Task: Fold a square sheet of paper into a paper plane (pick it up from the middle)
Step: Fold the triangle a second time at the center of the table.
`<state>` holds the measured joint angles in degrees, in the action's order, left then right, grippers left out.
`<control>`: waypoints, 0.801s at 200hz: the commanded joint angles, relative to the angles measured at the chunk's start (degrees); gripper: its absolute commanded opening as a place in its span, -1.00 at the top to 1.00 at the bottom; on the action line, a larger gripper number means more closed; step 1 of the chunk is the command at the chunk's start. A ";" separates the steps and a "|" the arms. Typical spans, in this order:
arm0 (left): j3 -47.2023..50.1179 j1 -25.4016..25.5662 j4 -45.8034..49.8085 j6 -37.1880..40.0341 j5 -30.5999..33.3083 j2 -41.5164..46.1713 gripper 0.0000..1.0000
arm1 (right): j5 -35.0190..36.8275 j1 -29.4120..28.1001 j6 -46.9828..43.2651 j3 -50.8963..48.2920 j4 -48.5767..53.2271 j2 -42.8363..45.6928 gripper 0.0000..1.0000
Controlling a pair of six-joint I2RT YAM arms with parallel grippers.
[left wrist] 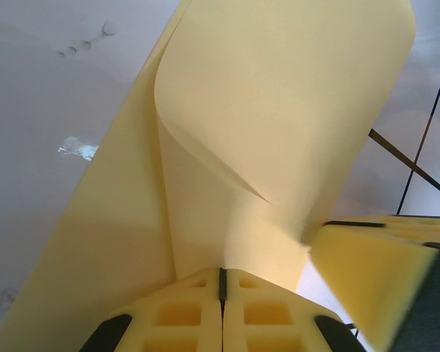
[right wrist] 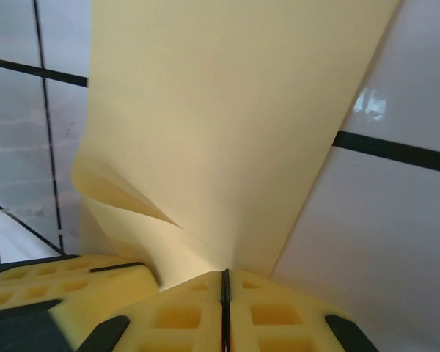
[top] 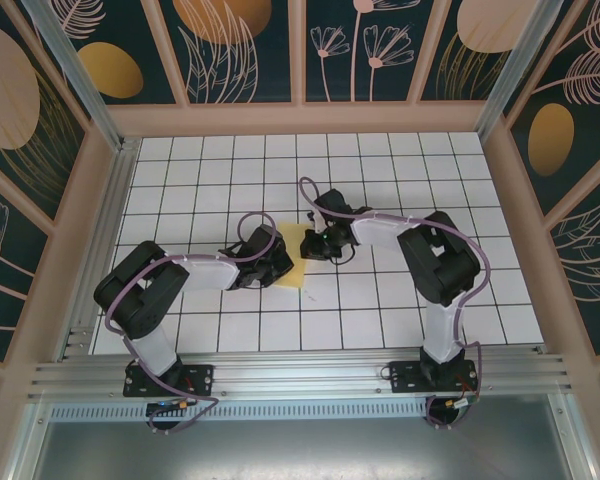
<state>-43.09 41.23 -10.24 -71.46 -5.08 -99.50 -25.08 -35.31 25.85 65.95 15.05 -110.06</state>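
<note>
Top external view shows the paper (top: 294, 262) at the middle of the table (top: 400, 160), between the two grippers. The left gripper (left wrist: 221, 282) and the right gripper (right wrist: 224, 282) each have the jaws shut and pressed down on the folded paper, just beside each other. For a good fold, you should keep the left still and slide the right along the fold, so the paper creases evenly and does not tear or slip.
</note>
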 commanded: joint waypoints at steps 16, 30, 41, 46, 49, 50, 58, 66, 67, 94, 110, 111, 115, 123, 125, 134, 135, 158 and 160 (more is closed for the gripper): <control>0.55 -0.21 4.64 -0.53 0.17 -3.11 0.89 | -0.48 -0.17 -0.53 -4.59 -0.90 6.03 0.84; 0.44 -0.26 4.70 -0.61 0.14 -3.18 0.89 | -1.07 -0.78 -0.62 -5.33 -0.51 5.80 0.86; 0.38 -0.22 4.62 -0.65 0.07 -3.21 0.89 | -1.95 -1.22 -0.71 -5.56 -0.37 5.22 0.88; 0.32 -0.21 4.63 -0.61 0.07 -3.28 0.89 | -2.35 -1.49 -0.79 -5.57 -0.29 4.93 0.88; 0.41 -0.23 4.62 -0.75 0.07 -3.25 0.89 | -2.53 -1.64 -0.86 -5.53 -0.21 4.78 0.88; 0.39 -0.26 4.62 -0.77 0.07 -3.24 0.89 | -2.61 -1.67 -0.87 -5.55 -0.20 4.73 0.89; 0.32 -0.27 4.62 -0.85 -0.02 -3.24 0.89 | -3.39 -2.08 -0.97 -5.62 0.01 4.29 0.89; 0.38 -0.24 4.66 -0.87 0.03 -3.13 0.89 | -4.27 -2.37 -1.06 -5.80 -0.17 4.08 0.90; 0.38 -0.26 4.59 -0.87 0.01 -3.14 0.89 | -4.36 -2.42 -1.06 -5.90 -0.18 4.07 0.90; 0.55 -0.26 4.37 -1.04 -0.04 -3.02 0.89 | -7.94 -2.80 -1.08 -7.43 -1.31 4.19 0.91; 0.63 -0.27 4.20 -1.07 -0.22 -3.06 0.89 | -9.01 -2.97 -1.10 -8.02 -1.35 3.76 0.91; 0.72 -0.27 4.19 -1.06 -0.21 -3.06 0.90 | -9.06 -2.95 -1.17 -8.03 -1.34 3.74 0.92; 0.69 -0.24 4.21 -1.14 -0.19 -3.06 0.90 | -9.35 -3.01 -1.31 -8.16 -1.29 3.57 0.92; 0.72 -0.20 4.01 -1.24 -0.28 -3.04 0.89 | -9.83 -3.20 -1.41 -8.34 -1.34 3.33 0.92; 0.84 -0.19 3.96 -1.23 -0.32 -3.06 0.89 | -9.93 -3.23 -1.41 -8.33 -1.38 3.22 0.92; 0.81 -0.19 3.83 -1.36 -0.36 -3.05 0.89 | -10.53 -3.39 -1.57 -8.60 -1.59 3.03 0.93; 0.82 -0.23 3.83 -1.38 -0.37 -3.06 0.90 | -10.61 -3.42 -1.58 -8.62 -1.64 3.02 0.93; 0.90 -0.21 3.60 -1.54 -0.37 -3.06 0.90 | -11.47 -4.05 -1.72 -8.80 -1.82 2.87 0.93; 0.90 -0.19 3.57 -1.55 -0.46 -3.04 0.90 | -11.48 -4.06 -1.82 -8.71 -1.81 2.91 0.93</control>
<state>-43.46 41.19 -10.50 -72.14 -5.48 -99.94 -33.71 -38.39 25.50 57.82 13.89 -106.30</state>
